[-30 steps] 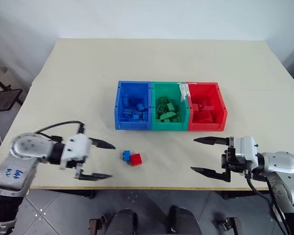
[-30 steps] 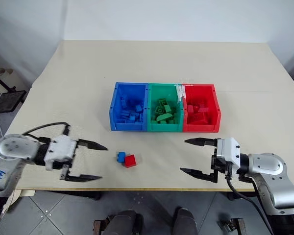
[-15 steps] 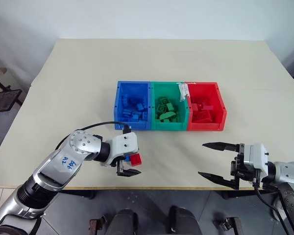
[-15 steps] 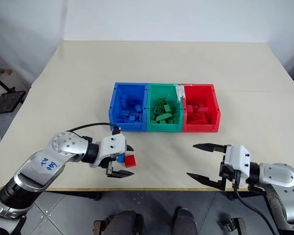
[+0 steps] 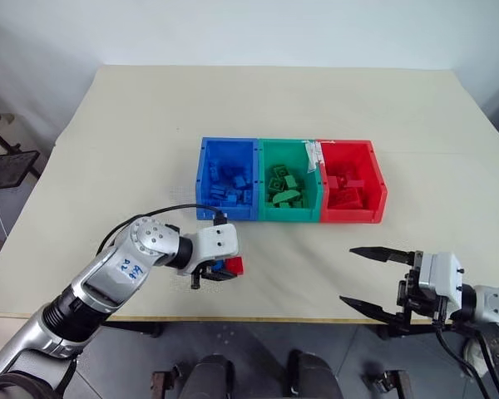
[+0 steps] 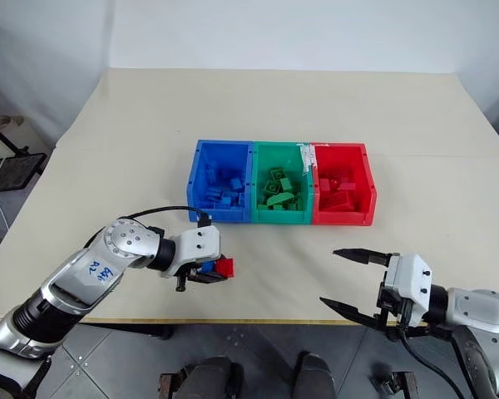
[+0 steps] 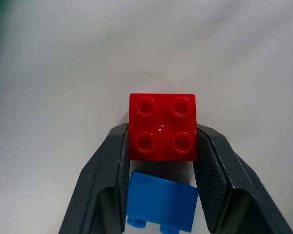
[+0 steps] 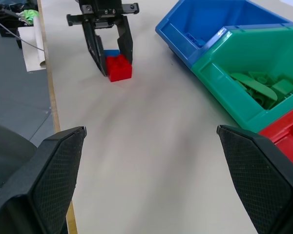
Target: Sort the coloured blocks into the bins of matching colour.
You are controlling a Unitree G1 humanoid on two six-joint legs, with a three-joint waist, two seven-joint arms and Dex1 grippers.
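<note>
We see the red block [image 7: 162,127] on the table [image 5: 150,125] near its front edge, between the fingers [image 7: 105,180] of the left claw [image 5: 219,273], which press its two sides: that claw is clamped on the red block. The blue block [image 7: 161,201] lies just behind it, deeper between the same fingers, partly cut off in the wrist view. The bins [image 5: 289,179], blue, green and red, stand a little beyond, holding matching blocks. The right claw [image 5: 369,279] hangs at the table's front edge, well apart, fingers spread wide and empty. Bare tabletop lies between it and the blocks.
</note>
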